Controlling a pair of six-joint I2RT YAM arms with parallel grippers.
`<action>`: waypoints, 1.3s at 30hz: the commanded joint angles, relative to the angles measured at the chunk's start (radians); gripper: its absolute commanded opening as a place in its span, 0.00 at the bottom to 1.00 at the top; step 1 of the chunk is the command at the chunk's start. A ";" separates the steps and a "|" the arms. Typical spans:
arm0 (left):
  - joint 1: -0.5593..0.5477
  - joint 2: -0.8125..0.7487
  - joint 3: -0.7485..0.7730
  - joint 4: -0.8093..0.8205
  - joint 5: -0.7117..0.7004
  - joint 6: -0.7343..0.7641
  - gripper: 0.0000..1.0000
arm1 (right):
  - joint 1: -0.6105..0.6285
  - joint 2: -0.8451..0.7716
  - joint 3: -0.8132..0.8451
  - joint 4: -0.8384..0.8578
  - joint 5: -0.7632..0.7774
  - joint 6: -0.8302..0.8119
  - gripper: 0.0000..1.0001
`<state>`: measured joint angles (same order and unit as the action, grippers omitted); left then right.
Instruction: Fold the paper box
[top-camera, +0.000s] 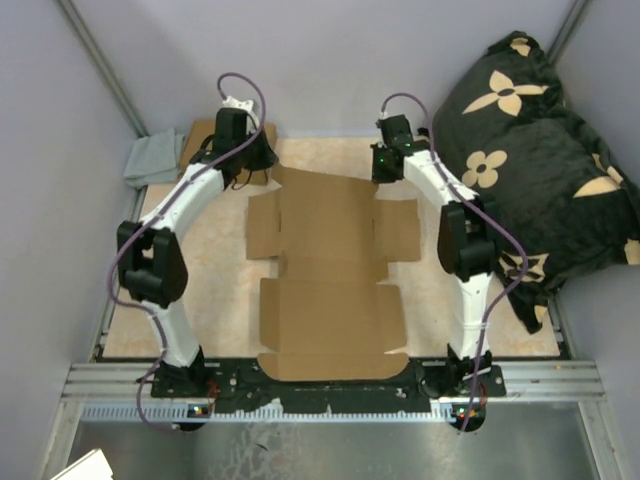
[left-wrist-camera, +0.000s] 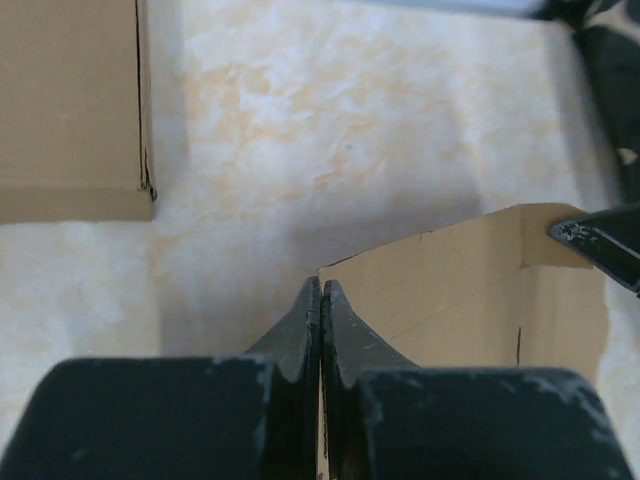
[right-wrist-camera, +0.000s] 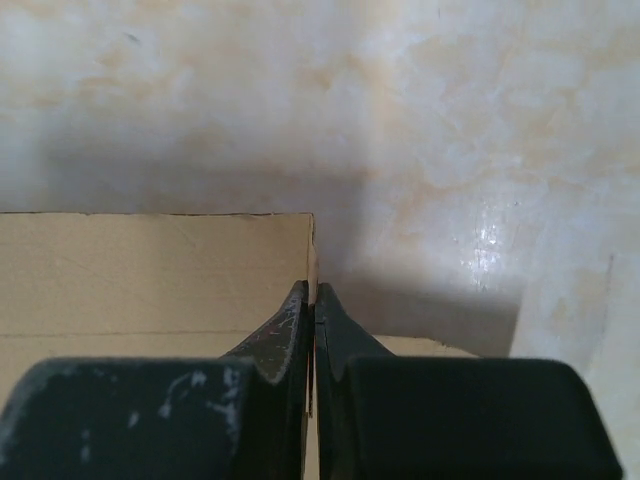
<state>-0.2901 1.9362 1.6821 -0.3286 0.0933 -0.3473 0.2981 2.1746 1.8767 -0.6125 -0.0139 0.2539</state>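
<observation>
- Markings: the paper box (top-camera: 325, 270) is plain brown cardboard showing crease lines and slits. The black cushion (top-camera: 530, 150), right of the right tool, carries beige flower shapes.
- Left tool (left-wrist-camera: 320, 292): fingers pressed together, with the left edge of the box's far flap running into the seam between them. The tool is clamped on that corner.
- Right tool (right-wrist-camera: 312, 294): fingers likewise together, pinching the opposite corner of the same flap along its right edge.
- Location: the box lies unfolded on the table (top-camera: 215, 260). Its far flap spans the gap between the two tools, and the rest reaches back toward the arm bases. The wrist views show shadow under the gripped flap.
- Other items: a smooth brown carton (left-wrist-camera: 70, 100) lies left of the left tool, apart from the box. A grey cloth (top-camera: 152, 158) lies further left.
</observation>
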 joint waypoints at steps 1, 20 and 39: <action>-0.008 -0.187 -0.132 0.163 0.037 0.037 0.00 | 0.004 -0.250 -0.104 0.216 -0.024 -0.010 0.00; -0.028 -0.666 -0.452 0.282 0.454 0.271 0.70 | 0.150 -1.029 -1.214 1.353 -0.291 -0.241 0.00; -0.076 -0.565 -0.536 0.151 0.770 0.310 0.75 | 0.150 -1.162 -1.268 1.164 -0.385 -0.259 0.00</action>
<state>-0.3542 1.3903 1.1564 -0.1551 0.8291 -0.0662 0.4469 1.0046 0.5339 0.5972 -0.3904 0.0208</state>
